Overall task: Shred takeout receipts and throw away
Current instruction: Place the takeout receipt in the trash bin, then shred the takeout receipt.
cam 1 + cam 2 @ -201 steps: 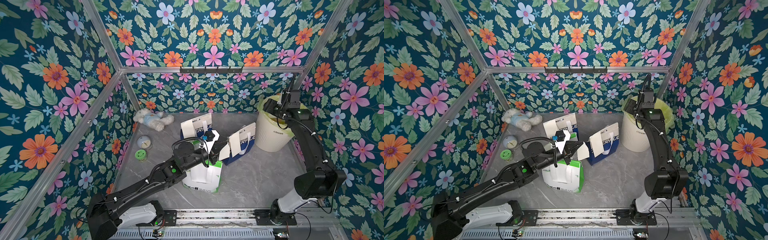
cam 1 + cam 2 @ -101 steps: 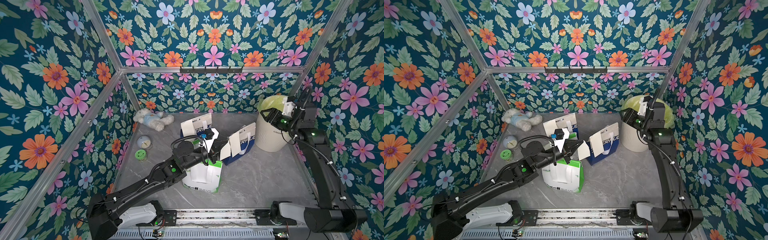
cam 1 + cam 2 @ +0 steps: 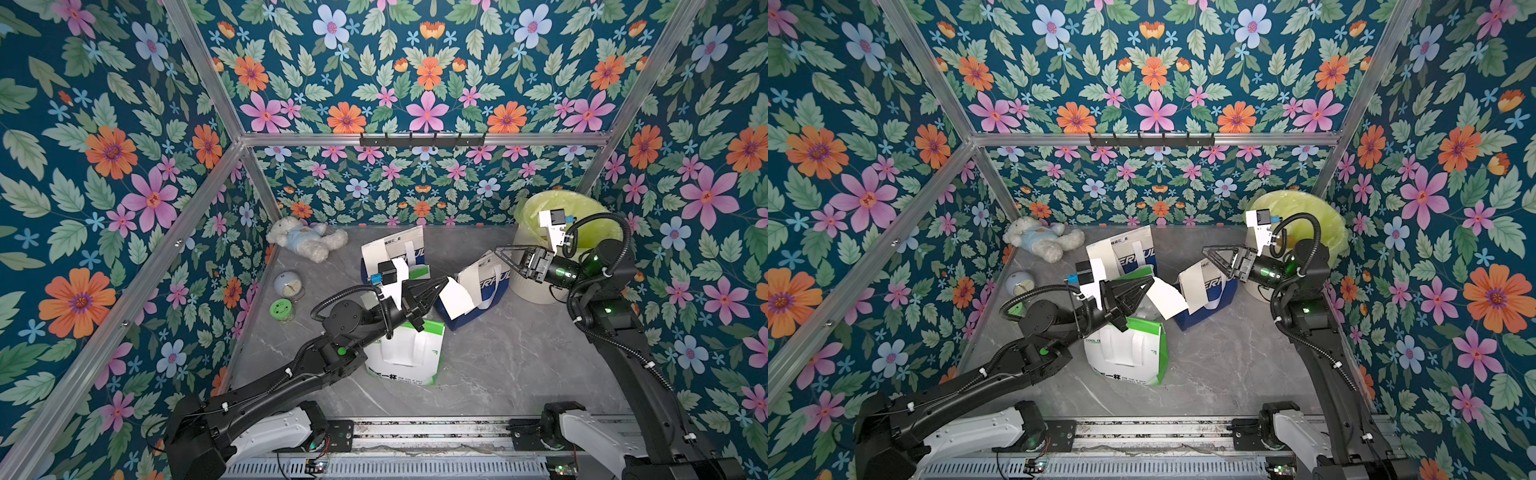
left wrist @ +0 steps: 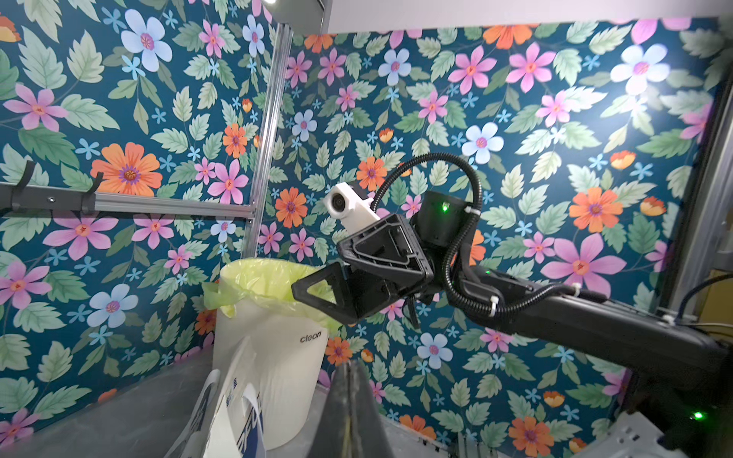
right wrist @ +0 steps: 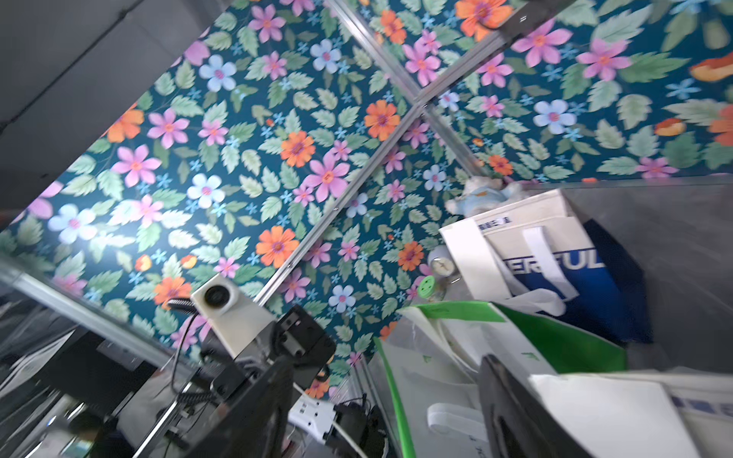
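Left gripper (image 3: 441, 286) is clamped shut on one white takeout receipt (image 3: 456, 297). The sheet is held off the table mid-scene, in front of the right-hand blue-and-white bag (image 3: 490, 284) and up right of the green-and-white bag (image 3: 411, 353). Right gripper (image 4: 317, 266) is empty with jaws apart, raised over that blue-and-white bag just left of the lined bin (image 3: 530, 286), pointing at the receipt but clear of it.
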You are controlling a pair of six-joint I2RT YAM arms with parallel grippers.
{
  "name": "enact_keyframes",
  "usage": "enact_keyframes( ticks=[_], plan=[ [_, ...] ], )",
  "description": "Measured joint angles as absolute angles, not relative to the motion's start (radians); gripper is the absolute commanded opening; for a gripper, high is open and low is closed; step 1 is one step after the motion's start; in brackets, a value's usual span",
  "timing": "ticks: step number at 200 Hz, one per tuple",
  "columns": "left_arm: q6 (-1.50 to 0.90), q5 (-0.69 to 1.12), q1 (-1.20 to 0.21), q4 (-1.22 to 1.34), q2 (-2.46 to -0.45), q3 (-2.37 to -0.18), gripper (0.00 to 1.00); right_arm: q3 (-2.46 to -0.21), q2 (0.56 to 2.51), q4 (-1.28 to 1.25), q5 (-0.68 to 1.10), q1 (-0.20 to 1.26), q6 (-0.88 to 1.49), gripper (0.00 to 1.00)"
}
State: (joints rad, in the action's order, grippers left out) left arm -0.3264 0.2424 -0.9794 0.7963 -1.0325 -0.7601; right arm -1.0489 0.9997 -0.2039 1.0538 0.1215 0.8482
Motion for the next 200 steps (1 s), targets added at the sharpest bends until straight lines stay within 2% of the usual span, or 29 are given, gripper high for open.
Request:
enact_keyframes(
  ticks=[46,104,166,184,200],
  plan=[
    [-0.397,0.241,-0.979,0.918,-1.030,-0.744,0.00,-1.020,1.015,-0.272,1.066,0.265,0.857,0.73],
    [-0.448,0.218,-0.980,1.007,-1.015,-0.715,0.00,-1.002,1.006,-0.250,1.045,0.381,0.785,0.54],
    [-0.464,0.186,-0.980,1.015,-1.001,-0.711,0.00,-0.970,1.001,-0.252,1.023,0.424,0.778,0.41],
    [-0.464,0.181,-0.980,1.016,-1.000,-0.707,0.00,-0.965,1.000,-0.258,1.016,0.431,0.777,0.29],
    [-0.464,0.180,-0.980,1.016,-1.002,-0.708,0.00,-0.954,0.998,-0.273,1.016,0.435,0.775,0.11]
  ],
)
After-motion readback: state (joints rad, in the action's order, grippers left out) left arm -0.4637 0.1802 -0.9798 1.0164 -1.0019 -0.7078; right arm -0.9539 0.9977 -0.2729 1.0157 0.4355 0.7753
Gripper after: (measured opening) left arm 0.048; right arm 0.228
